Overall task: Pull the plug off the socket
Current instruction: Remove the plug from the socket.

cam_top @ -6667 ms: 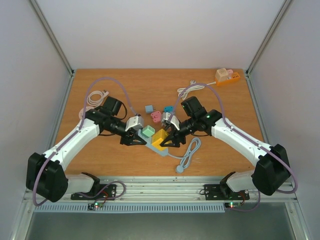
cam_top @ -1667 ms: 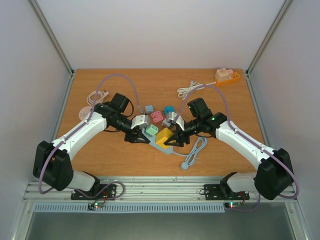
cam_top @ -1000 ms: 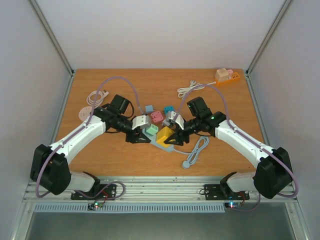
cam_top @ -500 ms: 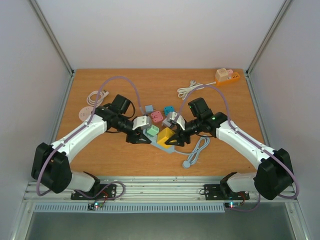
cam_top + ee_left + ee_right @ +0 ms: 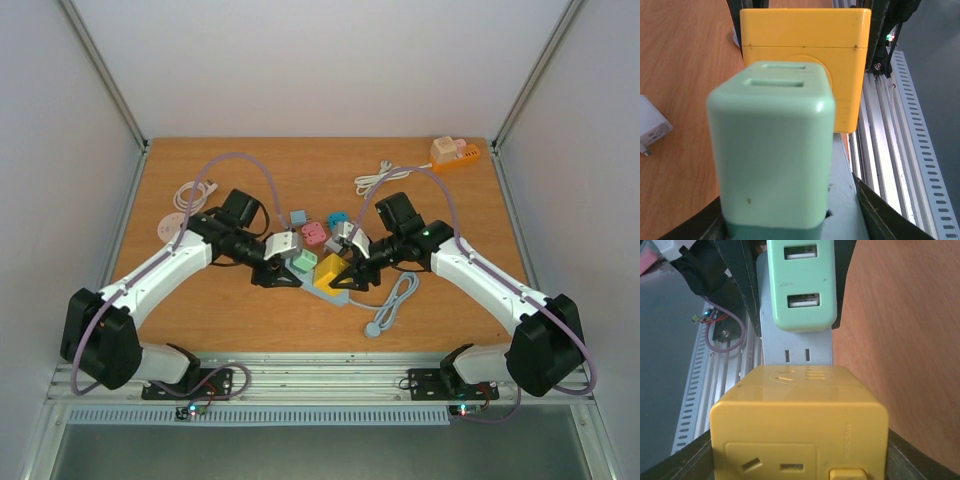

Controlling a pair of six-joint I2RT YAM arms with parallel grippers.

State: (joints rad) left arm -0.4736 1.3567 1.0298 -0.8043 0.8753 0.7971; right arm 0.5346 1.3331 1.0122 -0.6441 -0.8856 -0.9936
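At the centre of the wooden table [image 5: 230, 310], your two arms meet at a grey-blue power strip [image 5: 338, 292] held in the air slantwise between them. The left gripper [image 5: 288, 270], angled in from the left, brackets the green plug [image 5: 304, 262], which stands on the strip's left end.

From the left wrist camera you see the plug blurred and close, large in the frame. One dark finger [image 5: 705, 230] lies against its lower left side. A sliver of strip shows between the plug and the other finger, so you cannot tell whether the jaws truly clamp it. Whether the plug's pins are seated is also hidden.

Just beside the plug, on the same strip, sits the yellow adapter [image 5: 328, 270]. The right gripper [image 5: 345, 277], angled in from the right, is closed on that yellow block. In the right wrist view its fingers [image 5: 917, 457] sit tight against both flanks. The green plug stands beyond it, with a bare pair of slots between the two.

The strip's grey cord [image 5: 392, 300] loops toward the near edge. Behind the grippers lie a pink adapter [image 5: 314, 233], a pale blue cube [image 5: 298, 217] and a teal cube [image 5: 338, 219], all apart from the strip. A white cable [image 5: 380, 178] and an orange strip [image 5: 455, 155] rest toward the far right corner. A coiled white lead [image 5: 190, 193] lies at the far left.
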